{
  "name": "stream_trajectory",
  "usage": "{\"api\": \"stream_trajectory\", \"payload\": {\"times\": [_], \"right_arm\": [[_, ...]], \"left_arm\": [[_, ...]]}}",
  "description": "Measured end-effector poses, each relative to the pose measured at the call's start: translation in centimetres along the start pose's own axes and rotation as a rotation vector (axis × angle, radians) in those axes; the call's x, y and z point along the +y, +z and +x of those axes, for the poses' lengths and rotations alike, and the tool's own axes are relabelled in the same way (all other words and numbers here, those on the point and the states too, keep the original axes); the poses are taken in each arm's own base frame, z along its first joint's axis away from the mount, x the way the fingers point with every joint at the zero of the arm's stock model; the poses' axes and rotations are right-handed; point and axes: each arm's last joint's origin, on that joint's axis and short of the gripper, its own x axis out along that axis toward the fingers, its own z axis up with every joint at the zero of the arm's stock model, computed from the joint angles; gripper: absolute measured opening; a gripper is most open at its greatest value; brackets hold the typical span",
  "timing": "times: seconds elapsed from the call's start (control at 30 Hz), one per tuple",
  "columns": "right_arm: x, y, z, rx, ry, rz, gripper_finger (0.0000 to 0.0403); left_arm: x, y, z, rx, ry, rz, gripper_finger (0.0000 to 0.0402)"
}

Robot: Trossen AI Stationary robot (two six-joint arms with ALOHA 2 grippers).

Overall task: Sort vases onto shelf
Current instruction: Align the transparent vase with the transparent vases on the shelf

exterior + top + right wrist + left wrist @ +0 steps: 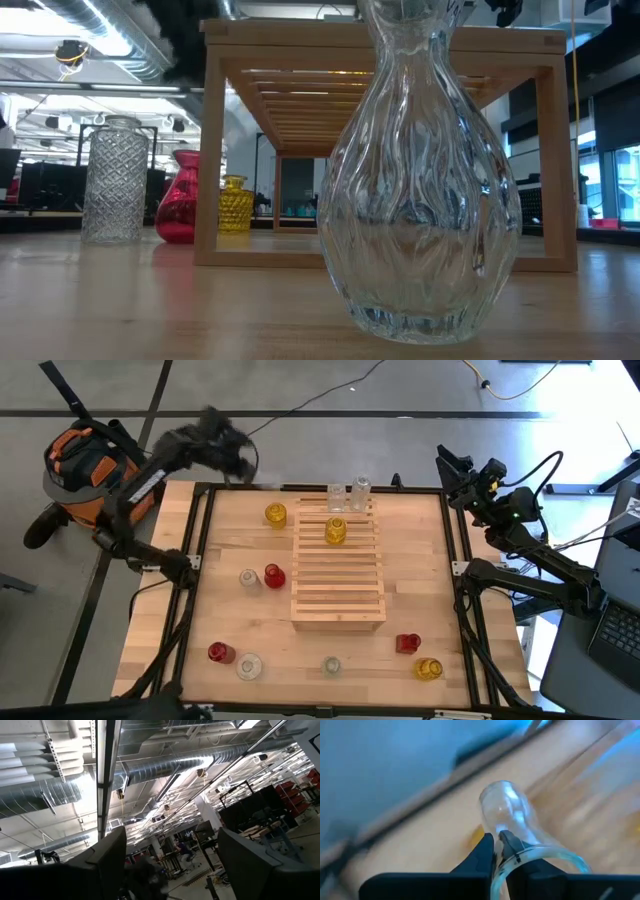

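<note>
Three vases sit on the shelf (338,585) so far: two clear ones (348,494) at its far edge and a yellow one (336,531) just in front of them. Eight more are spread over the tabletop (420,560), mostly along the near edge and to the left of the shelf.

The step in hand looks like carrying a fourth over. The left gripper (496,840) is pinched shut on the rim of a clear vase (510,815), one finger inside the neck and one outside. In the high view that gripper (222,442) is up in the air just past the tabletop's far left corner, well away from the shelf.

My take on doing it well:
- A rim pinch lets the vase swing, so I'd travel slow and keep it hanging straight down.
- If the sorting is by colour, head for the far edge of the shelf beside the two clear ones, and come in from above, not sideways, so nothing gets clipped.
- Slats mean gaps, so the base should land flat across the wood before the fingers let go.
- Lift straight up out of the neck afterwards.

The right gripper (455,463) waits off the far right corner, fingers spread, pointed at the ceiling.
</note>
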Motion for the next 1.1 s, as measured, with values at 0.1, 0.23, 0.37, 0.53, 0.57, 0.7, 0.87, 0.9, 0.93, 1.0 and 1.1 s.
{"api": "stream_trajectory", "payload": {"times": [0.1, 0.23, 0.37, 0.53, 0.57, 0.7, 0.87, 0.9, 0.93, 1.0, 1.1], "right_arm": [[0.0, 0.0, 0.0, 0.001, 0.000, 0.000, 0.0266], [-0.1, -0.2, 0.1, 0.004, -0.012, -0.011, 0.0266], [-0.4, -0.6, 0.4, 0.019, -0.023, -0.010, 0.0266], [-0.5, -0.7, 0.5, 0.026, -0.022, -0.010, 0.0266], [-0.5, -0.7, 0.5, 0.027, -0.021, -0.007, 0.0266], [-0.5, -0.9, 0.5, 0.048, -0.011, 0.001, 0.0266], [-0.6, -1.0, 0.5, 0.073, -0.012, 0.007, 0.0266], [-0.6, -1.1, 0.5, 0.076, -0.014, 0.007, 0.0266], [-0.6, -1.1, 0.5, 0.078, -0.015, 0.007, 0.0266], [-0.6, -1.1, 0.5, 0.078, -0.015, 0.007, 0.0266], [-0.6, -1.1, 0.5, 0.080, -0.015, 0.007, 0.0266]], "left_arm": [[-2.0, 2.6, -4.3, -0.223, -0.120, 0.009, 0.0017], [-4.7, 4.8, -6.3, -0.211, -0.138, 0.055, 0.0017], [-7.6, 6.7, -5.1, -0.080, -0.115, 0.129, 0.0017], [-10.4, 7.4, -2.4, 0.014, -0.122, 0.238, 0.0017], [-10.5, 7.2, -1.6, 0.043, -0.116, 0.241, 0.0017], [-11.3, 5.9, 0.2, 0.183, -0.009, 0.281, 0.0017], [-12.0, 5.6, 0.8, 0.197, 0.033, 0.324, 0.0017], [-12.1, 5.5, 0.8, 0.200, 0.026, 0.326, 0.0017], [-12.3, 5.4, 0.9, 0.204, 0.019, 0.331, 0.0017], [-12.5, 5.1, 1.3, 0.221, 0.018, 0.339, 0.0017], [-12.7, 4.8, 2.2, 0.244, 0.026, 0.346, 0.0017]]}}
